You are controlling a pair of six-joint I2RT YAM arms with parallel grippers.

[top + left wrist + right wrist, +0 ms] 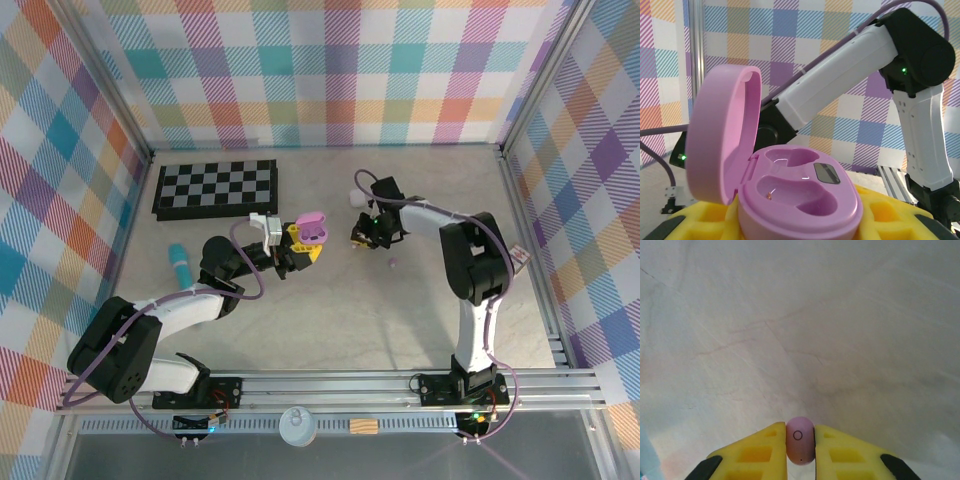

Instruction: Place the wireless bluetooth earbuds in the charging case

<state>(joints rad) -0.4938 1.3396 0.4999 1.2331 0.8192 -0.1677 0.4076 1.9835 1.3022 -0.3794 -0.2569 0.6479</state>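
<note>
Over a pale grey desk (400, 320), the left tool (298, 245) clasps an open lilac pebble-shaped plastic charging case (800, 200), both sockets empty. Near on its right, the right tool (800, 430) pinches one tiny purple earbud (800, 444); the case lies leftward.

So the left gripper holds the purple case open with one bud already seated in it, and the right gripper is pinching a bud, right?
Not quite. The case in the left gripper is open, but both its wells are empty, as the left wrist view shows. The right gripper does pinch a bud.
</note>
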